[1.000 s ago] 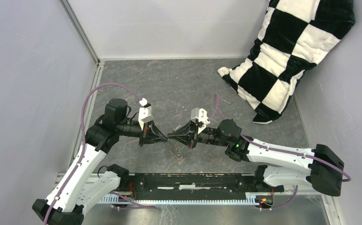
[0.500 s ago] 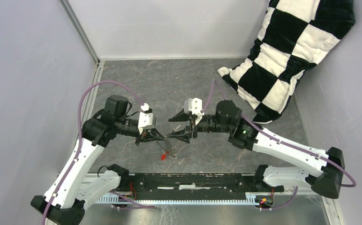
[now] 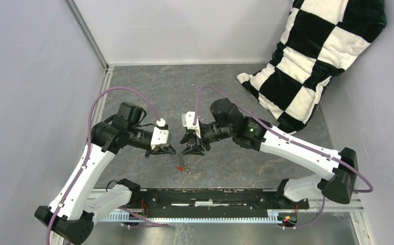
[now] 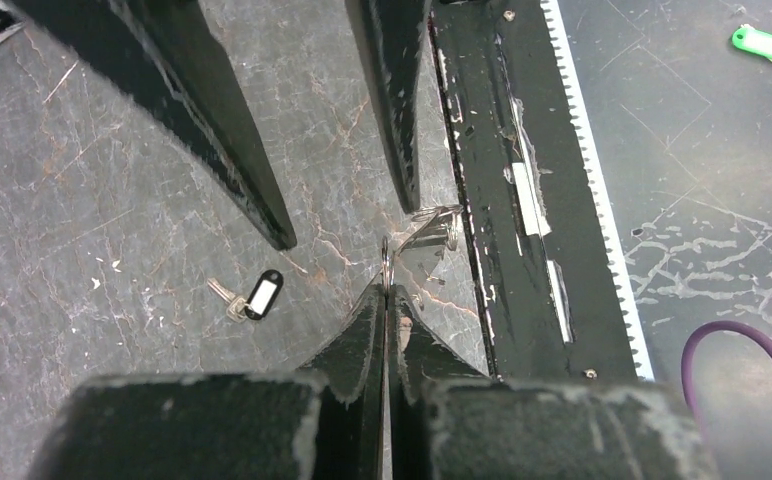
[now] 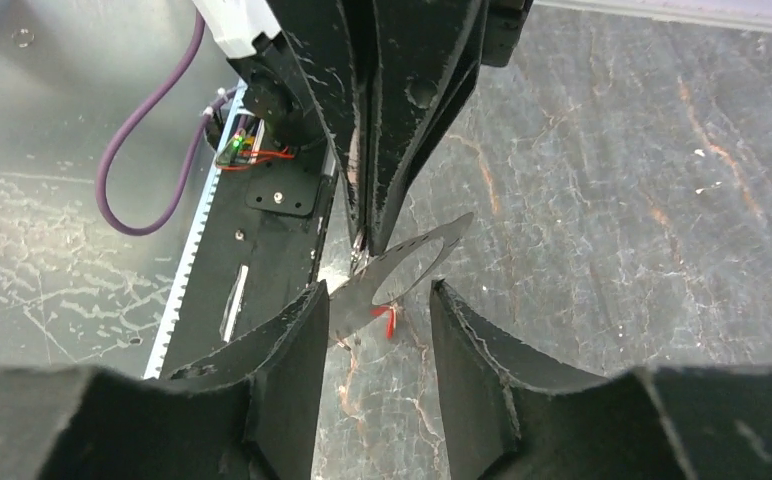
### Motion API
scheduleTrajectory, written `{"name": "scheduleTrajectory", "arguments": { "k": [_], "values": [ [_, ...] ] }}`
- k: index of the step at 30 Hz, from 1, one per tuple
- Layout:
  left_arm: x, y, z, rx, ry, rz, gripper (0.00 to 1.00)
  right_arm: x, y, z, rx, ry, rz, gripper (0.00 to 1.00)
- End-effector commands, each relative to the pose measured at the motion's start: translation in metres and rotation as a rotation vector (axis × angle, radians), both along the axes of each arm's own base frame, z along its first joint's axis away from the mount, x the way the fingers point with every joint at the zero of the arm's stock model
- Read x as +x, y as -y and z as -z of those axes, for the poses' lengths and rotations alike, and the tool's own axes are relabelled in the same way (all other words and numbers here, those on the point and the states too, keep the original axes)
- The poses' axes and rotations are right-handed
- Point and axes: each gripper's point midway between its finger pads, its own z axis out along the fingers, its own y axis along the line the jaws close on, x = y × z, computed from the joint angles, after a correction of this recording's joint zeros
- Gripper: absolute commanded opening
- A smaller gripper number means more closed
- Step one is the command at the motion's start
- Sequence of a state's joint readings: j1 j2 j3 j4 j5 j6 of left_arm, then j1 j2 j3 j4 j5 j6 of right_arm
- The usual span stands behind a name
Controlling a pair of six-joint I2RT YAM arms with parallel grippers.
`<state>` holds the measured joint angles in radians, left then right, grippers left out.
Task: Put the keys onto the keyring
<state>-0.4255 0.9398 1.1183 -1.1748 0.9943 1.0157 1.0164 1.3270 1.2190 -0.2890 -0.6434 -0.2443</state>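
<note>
My left gripper [image 3: 168, 150] is shut on the keyring [image 5: 437, 237], a thin grey hoop held above the table. The ring is edge-on in the left wrist view [image 4: 386, 262], with small metal pieces [image 4: 432, 232] beside it. The red key [image 5: 387, 318] hangs at the ring's lower edge and also shows in the top view [image 3: 178, 167]. My right gripper [image 5: 372, 310] is open and empty, its jaws standing either side of the ring's near end without touching it. The black key with a pale spot [image 4: 260, 294] lies on the table, apart from both grippers.
A black-and-white checked cushion [image 3: 317, 56] leans in the back right corner. The black base rail [image 3: 210, 196] runs along the near edge. A green tag [image 4: 759, 40] lies beyond the rail. Grey walls close in the left and back sides.
My right gripper has opened, let go and turned, still facing the ring from the right. The red key now hangs below the ring. My left gripper has kept its hold.
</note>
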Motion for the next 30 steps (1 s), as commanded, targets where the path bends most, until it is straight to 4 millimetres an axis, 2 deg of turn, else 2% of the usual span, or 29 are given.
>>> {"name": "scheduleTrajectory", "arguments": {
  "k": [1, 10, 21, 22, 26, 30],
  "values": [
    [0.001, 0.002, -0.014, -0.027, 0.093, 0.043, 0.02, 0.000, -0.011, -0.024, 0.041, 0.034, -0.034, 0.47],
    [0.003, 0.002, -0.014, -0.021, 0.101, 0.038, 0.02, 0.002, -0.024, -0.026, 0.033, 0.031, -0.020, 0.40],
    [0.007, 0.003, -0.019, -0.046, 0.133, 0.009, 0.02, 0.004, -0.029, -0.012, -0.024, -0.006, -0.007, 0.37],
    [0.006, 0.003, -0.020, -0.048, 0.135, 0.009, 0.02, 0.004, -0.030, -0.011, -0.024, -0.007, -0.008, 0.34],
    [0.004, 0.003, -0.023, -0.059, 0.130, 0.010, 0.02, 0.008, -0.033, -0.015, -0.001, 0.003, 0.013, 0.02],
    [0.002, 0.003, -0.023, -0.062, 0.131, 0.013, 0.05, 0.013, -0.030, -0.028, 0.086, 0.032, 0.068, 0.01]
  ]
}}
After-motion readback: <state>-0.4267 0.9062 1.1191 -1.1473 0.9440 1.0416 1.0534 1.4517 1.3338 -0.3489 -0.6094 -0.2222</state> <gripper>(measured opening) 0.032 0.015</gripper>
